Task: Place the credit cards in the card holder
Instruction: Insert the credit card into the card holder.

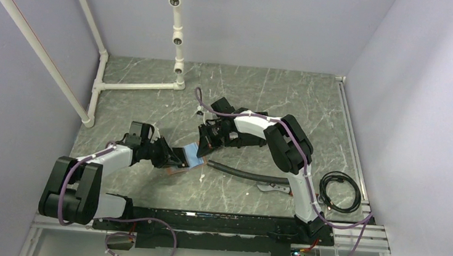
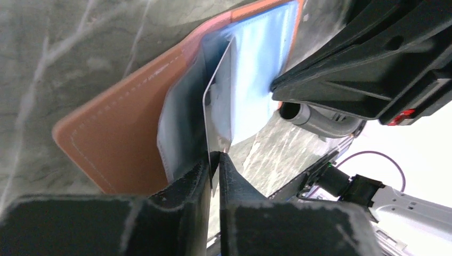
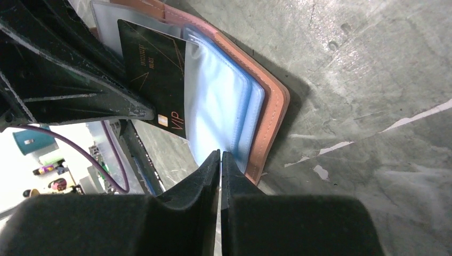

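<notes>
The tan-brown card holder [image 2: 117, 138] lies open between the two grippers, its clear light-blue sleeves [image 3: 218, 101] fanned out; it also shows in the top view [image 1: 191, 155]. My left gripper [image 2: 217, 156] is shut on a dark credit card [image 3: 157, 74] marked "VIP", seen edge-on in the left wrist view [image 2: 217, 101]. The card's far end sits among the sleeves. My right gripper [image 3: 220, 153] is shut on the edge of a sleeve and holds the card holder on the table. In the top view the left gripper [image 1: 172, 158] and right gripper [image 1: 206, 143] face each other closely. No other cards are in view.
A black hose [image 1: 245, 173] lies just in front of the right gripper. A coiled black cable [image 1: 339, 190] sits at the right. A white pipe frame [image 1: 135, 86] stands at the back left. Walls close in on three sides.
</notes>
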Motion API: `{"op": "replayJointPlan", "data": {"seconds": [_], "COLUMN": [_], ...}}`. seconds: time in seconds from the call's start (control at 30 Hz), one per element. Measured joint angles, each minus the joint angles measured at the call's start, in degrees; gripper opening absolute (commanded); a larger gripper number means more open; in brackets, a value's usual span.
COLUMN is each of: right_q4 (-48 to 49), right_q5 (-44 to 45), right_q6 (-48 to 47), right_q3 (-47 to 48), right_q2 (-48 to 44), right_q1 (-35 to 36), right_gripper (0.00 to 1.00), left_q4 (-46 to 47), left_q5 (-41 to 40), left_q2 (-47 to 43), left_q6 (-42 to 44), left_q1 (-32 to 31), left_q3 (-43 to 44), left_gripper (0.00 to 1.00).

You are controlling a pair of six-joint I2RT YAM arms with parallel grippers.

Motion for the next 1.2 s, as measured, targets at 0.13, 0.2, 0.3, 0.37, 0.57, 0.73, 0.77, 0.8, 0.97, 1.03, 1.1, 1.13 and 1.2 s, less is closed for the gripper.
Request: {"op": "replayJointPlan", "data": {"seconds": [0.13, 0.2, 0.3, 0.37, 0.57, 0.73, 0.77, 0.8, 0.97, 1.03, 1.1, 1.13, 1.2], "right_q4": [-0.39, -0.59, -0.76, -0.79, -0.76, -0.63, -0.57, -0.48, 0.35, 0.39, 0.39, 0.39, 0.39], "right_q5": [2.08, 3.58, 5.40, 5.90, 6.01, 6.16, 6.19, 6.21, 5.75, 5.77, 5.77, 5.73, 5.66], "right_q6": [0.81, 1.16, 1.62, 1.90, 2.34, 2.84, 2.93, 3.13, 3.82, 3.89, 3.96, 3.98, 4.00], "right_q3": [-0.17, -0.28, -0.55, -0.59, -0.61, -0.72, -0.72, -0.76, -1.40, -1.42, -1.42, -1.42, -1.40], "right_q2": [-0.94, -1.46, -2.12, -2.23, -2.23, -2.23, -2.23, -2.23, -2.25, -2.29, -2.29, -2.32, -2.32], "right_q1": [0.31, 0.76, 1.20, 1.33, 1.38, 1.79, 1.84, 1.88, 1.90, 1.90, 1.90, 1.90, 1.90], "right_gripper": [0.13, 0.13, 0.13, 0.12, 0.09, 0.07, 0.07, 0.07, 0.08, 0.09, 0.10, 0.10, 0.11], "left_q4": [-3.78, -6.51, -8.92, -9.99, -10.36, -9.44, -8.98, -8.35, -7.28, -6.86, -6.16, -5.77, -4.63], "left_q5": [-2.36, -3.54, -4.61, -5.40, -6.56, -7.26, -7.54, -7.82, -9.51, -10.10, -10.36, -10.40, -10.32], "left_q2": [-0.94, -1.62, -2.08, -2.05, -0.07, 2.97, 3.13, 3.21, 3.96, 3.82, 3.82, 3.82, 3.93], "left_q6": [-0.28, -0.46, -0.55, -0.70, -1.70, -2.64, -2.91, -3.08, -3.30, -3.28, -3.17, -3.06, -2.84], "left_q1": [0.00, -0.04, -0.17, -0.52, -2.80, -4.66, -5.11, -5.60, -8.02, -8.50, -8.55, -8.52, -8.52], "left_q3": [0.48, 1.20, 2.40, 3.30, 4.52, 4.98, 5.05, 5.11, 6.45, 7.02, 7.37, 7.52, 7.63], "left_gripper": [0.44, 0.46, 0.46, 0.42, 0.27, 0.25, 0.26, 0.26, 0.37, 0.39, 0.40, 0.41, 0.42]}}
